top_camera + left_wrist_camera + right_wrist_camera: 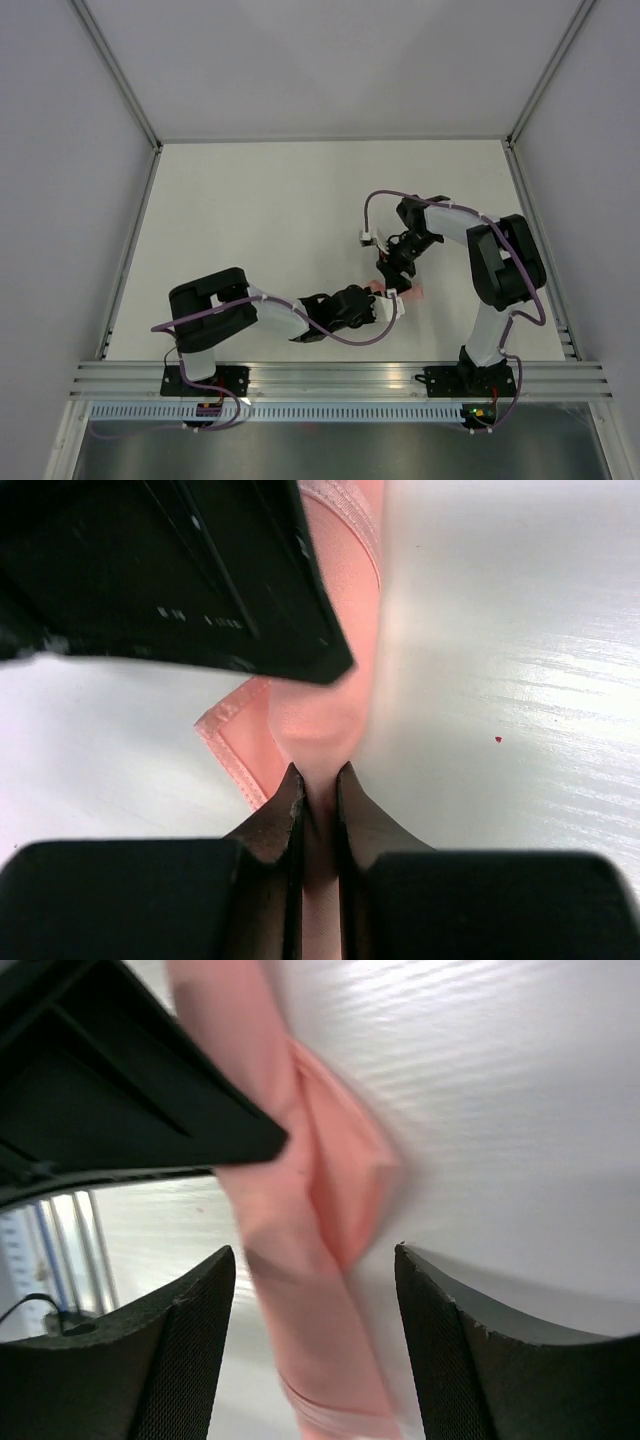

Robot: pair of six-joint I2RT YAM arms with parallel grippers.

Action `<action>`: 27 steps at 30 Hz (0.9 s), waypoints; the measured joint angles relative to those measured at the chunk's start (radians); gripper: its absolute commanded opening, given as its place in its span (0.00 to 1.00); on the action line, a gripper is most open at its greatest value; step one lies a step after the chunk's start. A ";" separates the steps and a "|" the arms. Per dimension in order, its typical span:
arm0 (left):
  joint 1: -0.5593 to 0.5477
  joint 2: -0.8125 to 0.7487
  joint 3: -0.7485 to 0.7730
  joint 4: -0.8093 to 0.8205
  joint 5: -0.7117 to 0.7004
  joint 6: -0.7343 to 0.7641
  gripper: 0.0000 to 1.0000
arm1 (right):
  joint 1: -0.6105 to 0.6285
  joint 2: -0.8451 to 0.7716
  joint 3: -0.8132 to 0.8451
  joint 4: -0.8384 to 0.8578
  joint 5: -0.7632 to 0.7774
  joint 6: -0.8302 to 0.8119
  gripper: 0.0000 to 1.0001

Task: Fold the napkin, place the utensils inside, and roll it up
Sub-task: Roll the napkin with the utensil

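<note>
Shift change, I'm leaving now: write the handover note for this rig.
Left gripper: shut on the napkin.
Right gripper: open, straddling the napkin.
Napkin: gathered into a narrow strip on the table, under both grippers.
Utensil: not visible in any view.
Done: napkin looks folded or rolled narrow.
Left: confirm the utensil is inside, finish the roll.

The napkin (pixel 322 715) is pale pink thin fabric, gathered into a slim, soft roll; a stitched hem shows at one loose corner; one end is pinched between the left gripper's (pixel 320 777) fingertips; it lies on the white table (pixel 250 220), right of centre, towards the near edge.
</note>
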 measured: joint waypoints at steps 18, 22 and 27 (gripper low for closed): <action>0.234 0.016 0.163 -0.249 0.447 -0.177 0.02 | -0.208 -0.440 -0.252 0.394 0.058 0.165 0.68; 0.315 0.080 0.270 -0.352 0.621 -0.237 0.02 | -0.205 -0.562 -0.349 0.443 0.056 0.179 0.68; 0.399 0.156 0.372 -0.447 0.800 -0.299 0.02 | -0.204 -0.657 -0.415 0.463 0.049 0.167 0.70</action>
